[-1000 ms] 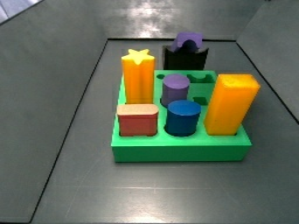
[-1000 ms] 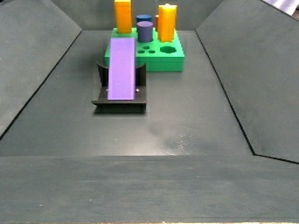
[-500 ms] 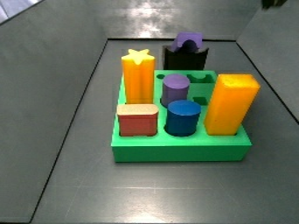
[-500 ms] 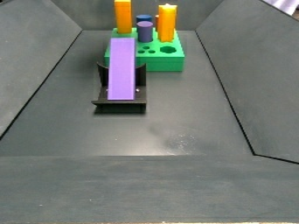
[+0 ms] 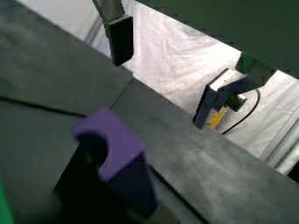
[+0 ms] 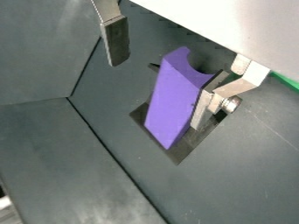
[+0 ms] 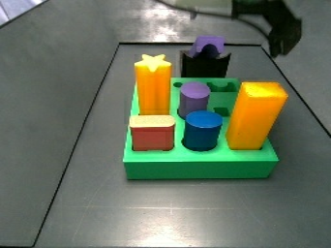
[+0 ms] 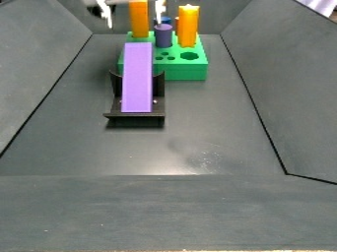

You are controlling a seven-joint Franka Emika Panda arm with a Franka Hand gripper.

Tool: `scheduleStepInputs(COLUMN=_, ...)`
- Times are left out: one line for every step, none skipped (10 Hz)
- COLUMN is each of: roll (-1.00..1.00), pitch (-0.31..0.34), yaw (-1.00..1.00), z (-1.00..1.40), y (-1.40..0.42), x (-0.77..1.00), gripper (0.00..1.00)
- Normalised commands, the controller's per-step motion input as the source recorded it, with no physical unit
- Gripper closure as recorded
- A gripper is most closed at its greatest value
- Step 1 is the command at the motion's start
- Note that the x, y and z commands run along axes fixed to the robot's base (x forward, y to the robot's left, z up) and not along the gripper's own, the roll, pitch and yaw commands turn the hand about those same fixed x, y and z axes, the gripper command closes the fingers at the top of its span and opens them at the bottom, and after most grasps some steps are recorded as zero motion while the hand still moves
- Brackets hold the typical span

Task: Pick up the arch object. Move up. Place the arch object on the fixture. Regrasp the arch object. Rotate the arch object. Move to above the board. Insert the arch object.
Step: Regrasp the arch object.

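On the fixture point(image 8: 134, 106), just before the board point(image 8: 168, 65), lies the arch point(image 8: 137, 77) lengthwise. Gripper point(image 6: 173, 51) above it, fingers point(image 6: 115, 39) apart, jaws empty, not touching.

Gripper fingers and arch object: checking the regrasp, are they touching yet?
Apart. In a wrist view the gripper hangs open, fingers clear of the arch object lying on the fixture.

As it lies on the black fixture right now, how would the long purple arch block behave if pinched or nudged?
The long purple arch-shaped block looks rigid with flat sides, so probably easy to pinch. Cradled in the black notched fixture, it seems unlikely to roll. The open pincer is still above it, not touching; its smooth faces might slip.
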Motion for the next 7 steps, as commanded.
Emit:
scheduleStepInputs(roll=0.08, pitch=-0.121, yaw=0.08, z=-1.0, y=0.03, x=0.11, gripper=0.0)
scheduleStepInputs(roll=0.08, pitch=-0.108, yaw=0.03, z=-0.96, y=0.02, x=0.13, gripper=0.0)
scheduleStepInputs(roll=0.08, pitch=-0.098, yaw=0.01, z=-0.84, y=0.01, x=0.12, gripper=0.0)
scheduleStepInputs(roll=0.08, pitch=-0.068, yaw=-0.02, z=-0.61, y=0.0, x=0.1, gripper=0.0)
scheduleStepInputs(roll=0.08, pitch=-0.045, yaw=-0.03, z=-0.45, y=0.0, x=0.1, gripper=0.0)
scheduleStepInputs(roll=0.08, pitch=-0.024, yaw=-0.03, z=-0.29, y=0.0, x=0.09, gripper=0.0)
scheduleStepInputs(roll=0.0, pitch=0.0, yaw=0.0, z=0.0, y=0.0, x=0.0, gripper=1.0)
